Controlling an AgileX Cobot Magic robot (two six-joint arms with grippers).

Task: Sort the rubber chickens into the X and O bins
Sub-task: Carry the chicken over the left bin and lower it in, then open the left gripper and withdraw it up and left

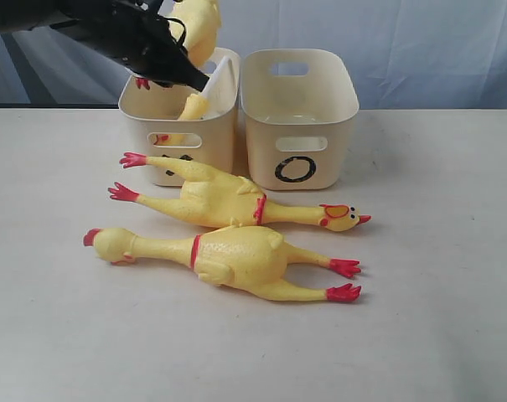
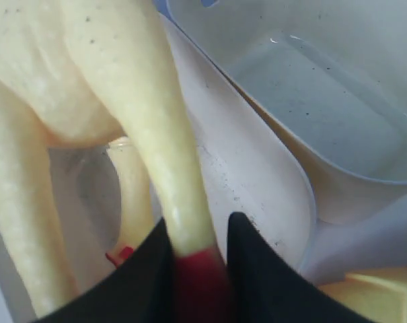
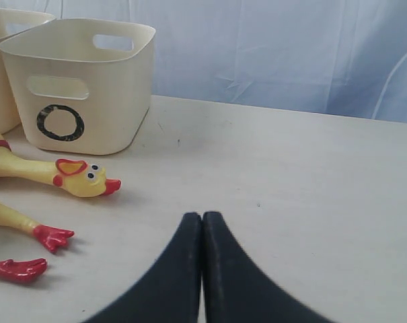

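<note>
While your left gripper point(image 2: 198, 269) is clamping its black fingers point(image 2: 270, 282) on one leg of the held chicken point(image 2: 116, 60), right at the red foot, that bird is hanging feet down with its yellow body rising above the rim of the X bin point(image 1: 220, 136). Its second leg is dangling free beside the pinched one. Inside that bin a yellow shape point(image 1: 191, 106) is showing, though you cannot tell which part of a toy it is. The O bin point(image 1: 266, 134) is standing just beside the X bin, with its black ring facing the front.

Your right gripper point(image 3: 202, 225) is sitting well above the table point(image 3: 311, 175), its two fingertips pressing together with nothing between them, well apart from both bins.

On the table, in front of the bins, two more birds are lying side by side with their bodies touching. The rear chicken point(image 1: 219, 201) is pointing its head to the right of the exterior view and its red feet to the left, and its legs are covering most of the mark on the X bin. The front chicken point(image 1: 236, 255) is lying the other way, head left and feet right. A pale blue backdrop point(image 1: 421, 50) is hanging behind everything.
</note>
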